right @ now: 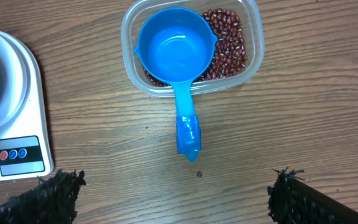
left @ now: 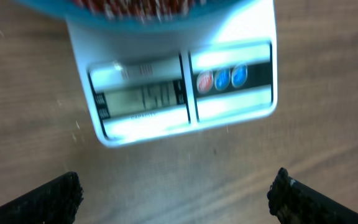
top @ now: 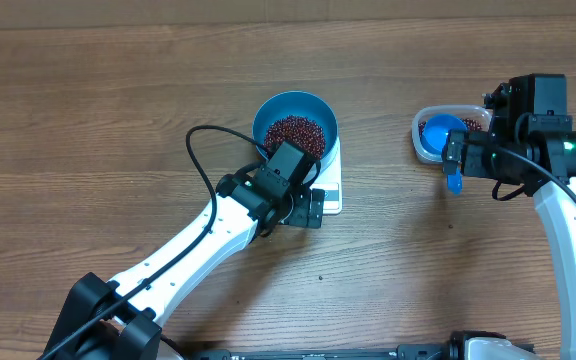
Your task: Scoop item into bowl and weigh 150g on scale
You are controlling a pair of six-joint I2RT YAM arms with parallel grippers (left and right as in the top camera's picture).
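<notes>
A: Blue bowl (top: 293, 104) full of beans (top: 294, 132) sits on the scale (top: 333, 185), mid-table toward the far edge!

B: Clear tub (right: 255, 43) near the right edge holds more beans plus the scoop (right: 176, 46). Left gripper (left: 176, 193) and right gripper (right: 176, 193) are spread wide, empty.

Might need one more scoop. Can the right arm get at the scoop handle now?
Probably yes: the right gripper hangs open well above the scoop handle, which juts out past the tub rim with nothing on it.

Brown wood-grain table (top: 118, 90) throughout
</notes>
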